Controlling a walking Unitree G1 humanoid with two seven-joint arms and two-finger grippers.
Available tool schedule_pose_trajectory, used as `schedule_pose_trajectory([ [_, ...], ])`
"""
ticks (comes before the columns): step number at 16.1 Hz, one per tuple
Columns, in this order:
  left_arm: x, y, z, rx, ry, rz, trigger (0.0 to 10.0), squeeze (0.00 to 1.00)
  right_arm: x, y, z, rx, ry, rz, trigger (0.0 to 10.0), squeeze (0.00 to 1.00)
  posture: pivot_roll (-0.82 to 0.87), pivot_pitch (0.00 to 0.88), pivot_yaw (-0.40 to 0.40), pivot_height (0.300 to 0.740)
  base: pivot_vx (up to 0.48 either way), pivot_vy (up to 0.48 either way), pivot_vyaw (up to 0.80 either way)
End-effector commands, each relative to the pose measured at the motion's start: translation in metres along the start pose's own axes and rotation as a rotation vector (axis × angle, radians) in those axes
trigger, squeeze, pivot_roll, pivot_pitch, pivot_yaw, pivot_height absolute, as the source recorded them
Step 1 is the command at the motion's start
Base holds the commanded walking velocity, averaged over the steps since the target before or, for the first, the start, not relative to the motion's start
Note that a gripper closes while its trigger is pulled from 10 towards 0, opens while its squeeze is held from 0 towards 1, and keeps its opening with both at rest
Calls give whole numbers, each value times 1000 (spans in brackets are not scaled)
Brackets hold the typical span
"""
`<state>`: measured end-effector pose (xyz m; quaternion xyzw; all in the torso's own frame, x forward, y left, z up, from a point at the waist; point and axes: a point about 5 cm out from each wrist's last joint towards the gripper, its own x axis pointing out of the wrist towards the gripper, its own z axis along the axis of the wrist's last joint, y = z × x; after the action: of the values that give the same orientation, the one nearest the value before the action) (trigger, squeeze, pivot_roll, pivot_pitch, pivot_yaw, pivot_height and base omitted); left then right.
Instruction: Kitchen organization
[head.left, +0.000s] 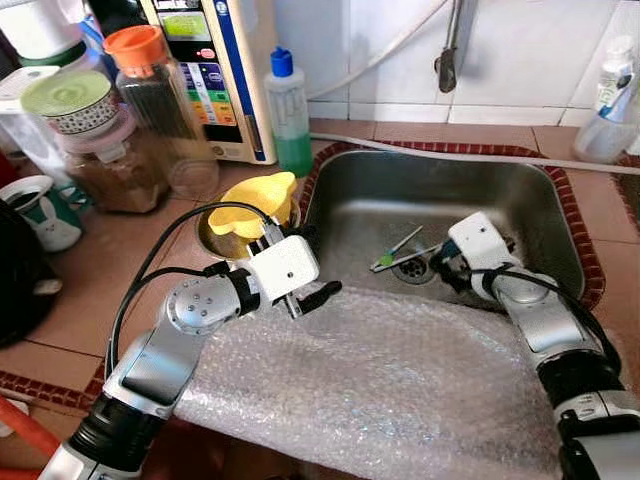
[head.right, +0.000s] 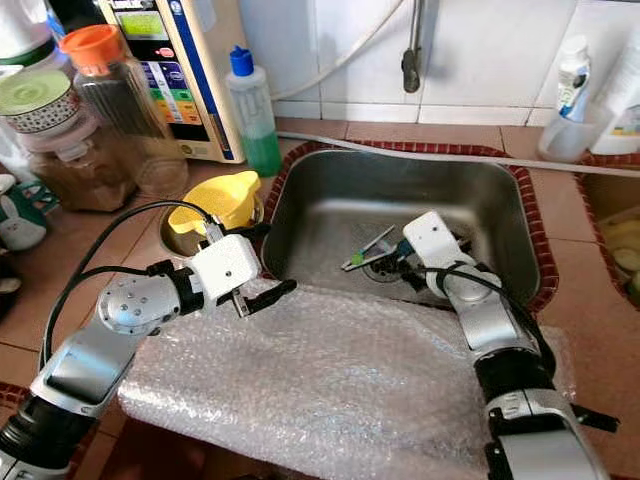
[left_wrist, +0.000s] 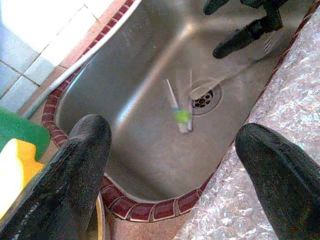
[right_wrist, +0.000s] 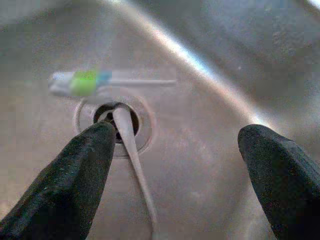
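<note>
Nearest us lies a sheet of bubble wrap (head.left: 390, 385), spread over the counter's front edge and lapping the near rim of the steel sink (head.left: 350, 195). Our left gripper (head.left: 305, 290) hovers over the sink's near left corner with its two black fingers spread and nothing between them. Just behind it sits a metal cup (head.left: 215, 240) holding a yellow funnel (head.left: 255, 205). Further left we count two jars with lids (head.left: 85, 130), a bottle with an orange cap (head.left: 145, 70) and one mug (head.left: 40, 210); a green soap bottle (head.left: 288, 115) stands by the sink's back corner.

In the basin lie two utensils by the drain (head.left: 412, 268): one pair of tongs with a green band and one slim metal handle (right_wrist: 132, 150) crossing the drain. The tongs' long axis runs from the drain toward the back wall.

Our right gripper (right_wrist: 175, 170) reaches into the basin, fingers parted and empty, astride the handle. A spray bottle (head.left: 612, 100) stands far right.
</note>
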<state>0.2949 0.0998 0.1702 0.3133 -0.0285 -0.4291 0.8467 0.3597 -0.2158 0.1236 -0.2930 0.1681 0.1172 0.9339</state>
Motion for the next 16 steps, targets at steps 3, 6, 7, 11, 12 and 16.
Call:
schedule_pose_trajectory([
  [3, 0, 2, 0, 16, 2, 2, 10000, 1000, 0, 1, 2, -21, -13, 10, 10000, 1000, -193, 112, 142, 740, 0, 0, 0],
  [6, -4, 10, -2, 25, 17, 56, 10000, 1000, 0, 5, 12, -8, -86, 4, 10000, 1000, -193, 112, 142, 740, 0, 0, 0],
  [7, -7, 16, -3, 21, 11, 96, 10000, 1000, 0, 7, 19, 19, -122, -4, 10000, 965, -193, 112, 142, 740, 0, 0, 0],
  [11, -27, 30, -16, 34, 53, 207, 10000, 1000, -1, 16, 28, 25, -174, 20, 10000, 0, -191, 107, 141, 740, 0, 0, 0],
  [12, -30, 30, -18, 38, 62, 212, 10000, 1000, -2, 17, 29, 24, -178, 22, 10000, 0, -191, 107, 141, 740, 0, 0, 0],
  [16, -51, 26, -30, 49, 119, 205, 10000, 0, -3, 22, 33, 27, -193, 45, 10000, 0, -172, 107, 136, 740, 0, 0, 0],
])
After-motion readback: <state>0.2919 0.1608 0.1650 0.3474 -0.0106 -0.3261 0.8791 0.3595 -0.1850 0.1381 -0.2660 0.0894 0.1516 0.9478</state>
